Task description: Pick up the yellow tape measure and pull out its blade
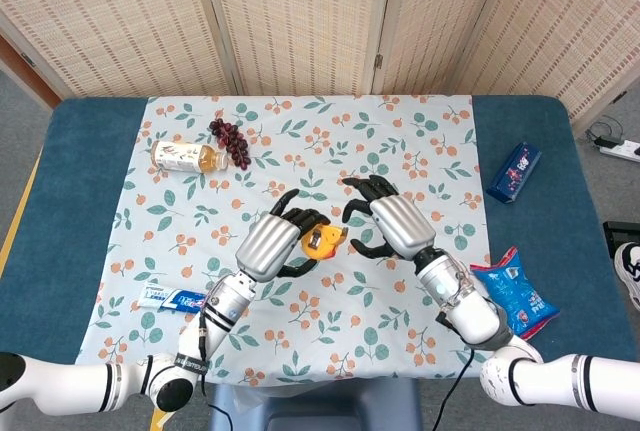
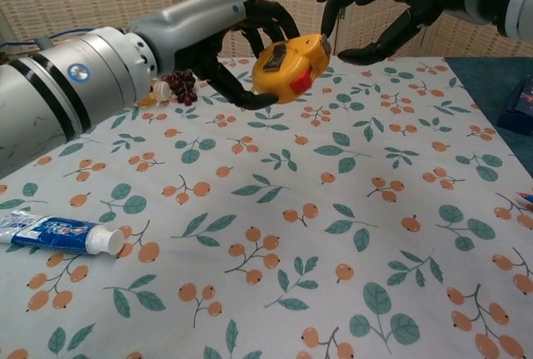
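Observation:
My left hand (image 2: 237,38) (image 1: 270,244) grips the yellow tape measure (image 2: 290,67) (image 1: 322,243) and holds it in the air above the flowered cloth. The case has a red button on its side. My right hand (image 2: 379,5) (image 1: 392,226) hovers just right of the tape measure with its fingers spread. One fingertip (image 2: 326,22) is at the case's upper right corner; I cannot tell if it touches. No blade shows outside the case.
A toothpaste tube (image 2: 58,234) lies at the cloth's near left. A tea bottle (image 1: 186,157) and dark grapes (image 1: 230,140) sit at the far left. A blue packet (image 1: 514,172) and a snack bag (image 1: 513,289) lie on the blue table (image 1: 60,211) to the right.

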Tool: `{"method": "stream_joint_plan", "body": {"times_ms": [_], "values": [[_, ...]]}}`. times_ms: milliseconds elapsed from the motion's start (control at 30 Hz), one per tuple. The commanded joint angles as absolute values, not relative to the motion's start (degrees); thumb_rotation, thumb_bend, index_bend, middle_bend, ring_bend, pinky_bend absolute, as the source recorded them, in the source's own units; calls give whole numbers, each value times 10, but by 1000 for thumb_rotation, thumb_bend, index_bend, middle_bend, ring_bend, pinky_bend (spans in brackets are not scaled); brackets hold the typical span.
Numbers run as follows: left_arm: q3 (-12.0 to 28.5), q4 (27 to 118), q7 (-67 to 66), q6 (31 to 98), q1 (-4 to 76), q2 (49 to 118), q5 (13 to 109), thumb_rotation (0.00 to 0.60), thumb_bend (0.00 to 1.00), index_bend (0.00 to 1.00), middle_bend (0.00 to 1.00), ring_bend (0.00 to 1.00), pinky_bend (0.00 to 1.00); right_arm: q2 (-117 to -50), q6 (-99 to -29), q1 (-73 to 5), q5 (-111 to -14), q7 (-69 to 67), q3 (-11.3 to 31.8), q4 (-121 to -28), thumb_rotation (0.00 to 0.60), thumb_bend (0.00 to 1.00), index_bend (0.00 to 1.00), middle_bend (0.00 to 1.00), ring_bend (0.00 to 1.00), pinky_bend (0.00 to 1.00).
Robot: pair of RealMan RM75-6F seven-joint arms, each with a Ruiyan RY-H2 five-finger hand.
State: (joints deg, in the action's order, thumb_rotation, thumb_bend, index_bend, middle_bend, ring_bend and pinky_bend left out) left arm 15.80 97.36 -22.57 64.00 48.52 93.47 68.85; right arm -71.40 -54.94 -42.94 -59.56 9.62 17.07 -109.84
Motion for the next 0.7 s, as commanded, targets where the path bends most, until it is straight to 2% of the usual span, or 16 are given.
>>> {"method": "stream_joint_plan", "body": {"times_ms": [33, 467, 700], "values": [[158, 972, -229, 638, 487, 936, 686, 600, 379, 619, 546, 470, 95, -714, -548, -432, -594, 95, 169, -1098, 600, 374, 461, 115, 96, 25], [159, 963, -233, 638, 492, 943, 673, 600, 378, 619, 546, 471, 95, -712, -536, -439, -583, 84, 156, -1091, 600, 374, 489, 128, 105, 25], [157, 959, -235, 637, 493, 945, 670, 600, 379, 619, 546, 471, 95, -712, -538, -437, -587, 69, 154, -1083, 600, 374, 541, 147, 113, 26]]}}
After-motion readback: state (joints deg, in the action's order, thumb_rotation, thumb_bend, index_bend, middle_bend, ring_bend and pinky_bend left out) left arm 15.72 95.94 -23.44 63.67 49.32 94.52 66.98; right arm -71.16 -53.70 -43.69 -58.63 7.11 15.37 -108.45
